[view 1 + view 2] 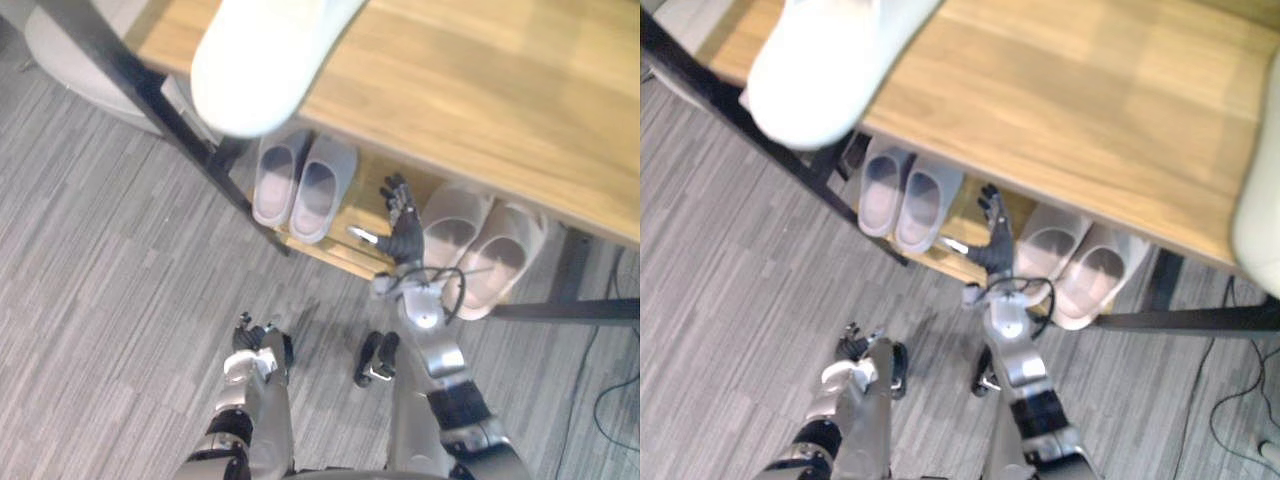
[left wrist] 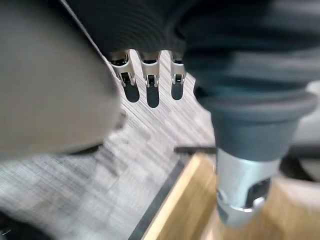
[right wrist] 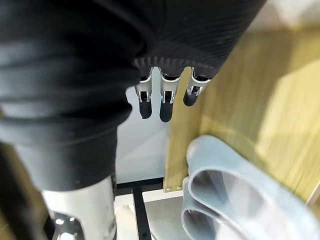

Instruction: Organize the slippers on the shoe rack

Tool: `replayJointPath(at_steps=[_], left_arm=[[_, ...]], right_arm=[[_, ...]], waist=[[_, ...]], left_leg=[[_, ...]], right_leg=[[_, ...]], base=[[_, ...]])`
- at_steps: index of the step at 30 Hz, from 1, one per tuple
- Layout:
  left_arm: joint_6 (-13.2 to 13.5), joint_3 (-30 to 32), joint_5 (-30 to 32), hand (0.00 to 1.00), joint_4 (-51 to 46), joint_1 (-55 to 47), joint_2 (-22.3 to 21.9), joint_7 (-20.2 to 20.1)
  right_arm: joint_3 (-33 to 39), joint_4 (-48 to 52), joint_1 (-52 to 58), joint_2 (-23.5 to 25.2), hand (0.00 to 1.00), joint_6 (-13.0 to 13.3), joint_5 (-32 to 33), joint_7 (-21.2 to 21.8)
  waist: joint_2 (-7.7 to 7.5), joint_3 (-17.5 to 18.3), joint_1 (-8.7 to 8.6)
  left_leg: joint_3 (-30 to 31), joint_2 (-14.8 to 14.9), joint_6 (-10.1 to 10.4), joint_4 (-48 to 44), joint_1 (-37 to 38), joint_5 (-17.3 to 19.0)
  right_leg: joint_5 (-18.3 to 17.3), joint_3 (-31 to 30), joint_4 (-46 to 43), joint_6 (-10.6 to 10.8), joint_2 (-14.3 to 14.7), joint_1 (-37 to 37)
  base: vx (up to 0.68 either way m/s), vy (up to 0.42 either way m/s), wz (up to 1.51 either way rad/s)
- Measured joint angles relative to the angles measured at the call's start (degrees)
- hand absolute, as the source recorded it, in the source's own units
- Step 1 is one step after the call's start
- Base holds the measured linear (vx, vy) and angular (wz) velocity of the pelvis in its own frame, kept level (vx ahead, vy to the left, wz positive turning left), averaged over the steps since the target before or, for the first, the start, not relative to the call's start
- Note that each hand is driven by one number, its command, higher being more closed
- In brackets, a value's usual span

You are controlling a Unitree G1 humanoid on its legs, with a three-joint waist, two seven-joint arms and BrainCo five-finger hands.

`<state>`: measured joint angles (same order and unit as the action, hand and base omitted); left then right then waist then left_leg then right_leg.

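Note:
A wooden shoe rack (image 1: 480, 90) with black legs stands before me. On its lower shelf (image 1: 352, 212) sits a grey pair of slippers (image 1: 305, 180) on the left and a beige pair (image 1: 480, 245) on the right. A white slipper (image 1: 265, 55) lies on the top board, its toe over the front edge. My right hand (image 1: 403, 235) is open, fingers straight, reaching onto the lower shelf between the two pairs and touching neither. A grey slipper (image 3: 225, 200) shows just past its fingers (image 3: 166, 102). My left hand (image 1: 252, 345) hangs low over the carpet, relaxed and holding nothing.
A black rack leg (image 1: 150, 90) slants down on the left, and another rises from the floor on the right. A pale round object (image 1: 70, 60) sits behind the rack's left end. Another white thing (image 1: 1260, 220) rests at the top board's right edge.

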<state>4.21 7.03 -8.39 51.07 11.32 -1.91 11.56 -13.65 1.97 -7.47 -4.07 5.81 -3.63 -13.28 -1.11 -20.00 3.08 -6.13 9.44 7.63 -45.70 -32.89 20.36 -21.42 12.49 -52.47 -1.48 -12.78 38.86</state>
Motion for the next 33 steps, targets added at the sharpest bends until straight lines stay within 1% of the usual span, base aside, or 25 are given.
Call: replayJointPath(at_steps=[2,5,6,7,8,10,12,14,16,17,20,22,24,25,28,29,30,31,32,33], left_arm=[[-0.12,-2.94,0.95,0.00,1.52,-1.49,-0.05,-0.69],[-0.37,-7.07,2.29,0.00,3.85,-3.64,0.17,-0.79],[-0.64,-9.12,3.00,0.00,5.21,-4.34,0.64,-1.28],[-0.70,-9.37,3.21,0.00,5.46,-4.40,0.71,-1.60],[-0.74,-10.34,3.66,0.00,5.81,-4.67,1.13,-1.88],[-0.74,-10.80,4.05,0.00,5.84,-5.61,1.70,-2.03],[-0.79,-11.23,4.96,0.00,5.89,-6.76,2.59,-2.29],[-0.83,-11.54,6.08,0.00,5.93,-7.81,3.47,-2.88],[-0.86,-11.66,6.85,0.00,5.95,-8.67,4.07,-2.90],[-0.86,-12.66,7.27,0.00,5.97,-9.00,4.65,-2.91],[-0.87,-13.15,7.76,0.00,5.99,-9.91,5.41,-2.94],[-0.85,-13.20,8.38,0.00,6.22,-10.39,5.57,-2.95],[-0.86,-13.64,8.40,0.00,7.09,-10.28,5.60,-2.95],[-0.85,-14.22,8.52,0.00,7.23,-10.50,5.66,-2.98],[-0.84,-17.23,10.57,0.00,7.57,-10.10,5.82,-3.01],[-1.30,-18.54,11.20,0.00,6.58,-9.94,6.23,-3.35],[-1.43,-20.41,11.72,0.00,3.64,-9.88,7.35,-3.60],[-1.04,-22.34,10.87,0.00,0.89,-9.99,8.72,-4.39],[0.03,-23.52,10.58,0.00,-0.72,-10.00,9.86,-5.33],[0.71,-23.86,10.58,0.00,-0.98,-9.58,10.01,-5.90]], right_arm=[[0.00,-0.25,4.91,-0.85,0.00,-0.07,-1.36,1.62],[0.65,-1.79,10.98,-1.10,0.00,-0.02,-3.25,3.28],[1.89,-5.35,12.70,-1.48,0.00,0.14,-3.32,4.32],[2.24,-6.22,12.81,-1.52,0.00,0.11,-3.32,4.42],[2.83,-9.27,13.27,-1.70,0.00,0.13,-3.31,4.77],[4.68,-15.16,13.51,-2.43,0.00,-0.04,-3.31,5.63],[7.04,-21.17,14.39,-2.83,0.00,-0.14,-3.21,6.39],[9.88,-26.70,15.29,-2.86,0.00,-0.79,-3.17,6.50],[13.01,-32.65,16.03,-2.94,0.00,-1.12,-3.12,6.51],[14.39,-35.87,16.12,-3.04,0.00,-1.35,-2.90,6.34],[16.00,-41.11,16.22,-3.22,0.00,-1.66,-2.53,6.23],[16.73,-43.96,16.54,-3.17,0.00,-1.83,-2.34,6.13],[18.31,-46.66,16.35,-3.03,0.00,-1.77,-0.28,5.95],[19.14,-47.95,16.31,-3.04,0.00,-1.65,-0.09,5.88],[20.44,-50.92,15.91,-3.22,0.00,-1.76,1.91,5.61],[20.85,-51.73,15.90,-3.42,0.00,-1.73,2.11,5.55],[21.22,-52.42,15.91,-3.42,0.00,-1.67,2.42,5.56],[21.79,-52.83,16.04,-3.36,0.00,-1.73,2.57,5.67],[22.11,-53.33,16.14,-3.41,0.00,-1.76,2.70,5.81],[22.51,-54.15,16.15,-3.41,0.00,-1.73,3.68,5.92]], waist=[[-0.01,1.53,-0.13],[-0.05,3.66,-0.93],[-0.03,4.52,-1.38],[0.01,4.69,-1.43],[0.04,4.94,-1.55],[0.20,5.41,-1.97],[0.53,6.60,-2.52],[1.18,7.85,-2.78],[2.13,9.34,-2.88],[2.56,9.78,-2.88],[2.99,10.79,-2.99],[3.00,11.32,-3.03],[3.08,11.80,-3.08],[3.10,12.61,-3.09],[3.20,13.02,-3.12],[3.23,13.17,-3.15],[3.24,13.25,-3.16],[3.39,13.43,-3.21],[3.59,13.68,-3.21],[3.77,14.05,-3.46]], left_leg=[[-1.22,-0.35,-0.30,4.76,3.65,-1.47],[-2.76,-1.45,-0.86,12.31,9.34,-4.13],[-2.99,-2.16,-1.21,16.74,12.25,-5.94],[-3.05,-2.31,-1.25,17.61,12.81,-6.30],[-3.59,-2.64,-1.44,20.20,14.54,-7.38],[-4.23,-3.13,-1.77,24.56,17.53,-9.28],[-4.22,-3.74,-2.09,28.39,19.95,-11.07],[-4.25,-4.30,-2.36,31.85,22.29,-12.49],[-4.38,-4.70,-2.64,35.17,24.48,-13.89],[-4.44,-4.88,-2.80,36.68,25.75,-14.48],[-4.81,-5.12,-2.94,38.78,27.39,-15.36],[-5.00,-5.14,-3.06,39.73,28.33,-15.70],[-5.10,-5.13,-3.14,40.56,29.12,-16.04],[-5.14,-5.17,-3.19,41.05,29.03,-16.29],[-5.18,-5.23,-3.33,41.79,29.71,-16.77],[-5.31,-5.17,-3.34,42.06,30.39,-16.78],[-5.30,-5.18,-3.28,42.64,31.00,-16.89],[-5.15,-5.18,-3.29,42.93,31.04,-16.90],[-5.08,-5.22,-3.33,43.11,31.02,-16.93],[-5.16,-5.25,-3.36,43.40,31.10,-16.94]], right_leg=[[1.69,-0.23,4.17,0.54,0.45,-3.06],[4.31,-0.53,10.55,1.51,0.82,-7.56],[6.01,-0.55,14.45,1.92,1.13,-10.19],[6.38,-0.53,15.24,2.08,1.21,-10.64],[7.55,-0.53,17.66,2.27,1.45,-12.19],[9.57,-0.52,21.88,2.85,1.86,-14.90],[11.37,-0.25,25.69,3.23,2.04,-17.32],[12.82,-0.13,28.93,3.67,2.27,-19.64],[14.49,-0.10,32.41,4.11,2.69,-21.87],[15.31,-0.07,33.95,4.33,2.89,-23.15],[16.50,-0.11,36.07,4.58,3.09,-24.73],[17.23,-0.15,37.82,4.63,3.40,-25.86],[18.19,-0.29,39.59,4.73,3.82,-26.95],[18.66,-0.28,40.39,4.74,3.93,-26.95],[20.07,-0.23,42.80,4.84,4.30,-28.39],[20.51,-0.29,43.73,4.82,4.66,-29.25],[20.86,-0.27,44.38,4.89,4.76,-29.93],[21.08,-0.11,45.08,5.03,4.79,-30.39],[21.18,-0.06,45.59,5.25,4.83,-30.67],[21.40,-0.12,46.30,5.47,4.91,-30.88]], base=[[0.12,0.079,-0.16],[0.12,0.073,-0.11],[0.12,0.071,-0.08],[0.09,0.060,-0.07],[0.06,0.070,-0.07],[0.04,0.068,-0.07],[0.05,0.078,0.01],[0.07,0.091,0.01],[0.06,0.087,-0.03],[0.04,0.065,-0.04],[0.02,0.045,-0.05],[0.00,0.029,-0.06],[-0.01,0.025,-0.08],[-0.01,0.022,-0.06],[0.00,0.000,0.00],[-0.01,0.011,-0.05],[0.00,0.000,0.00],[0.00,0.000,0.00],[-0.03,0.022,0.00],[0.00,0.000,0.00]])
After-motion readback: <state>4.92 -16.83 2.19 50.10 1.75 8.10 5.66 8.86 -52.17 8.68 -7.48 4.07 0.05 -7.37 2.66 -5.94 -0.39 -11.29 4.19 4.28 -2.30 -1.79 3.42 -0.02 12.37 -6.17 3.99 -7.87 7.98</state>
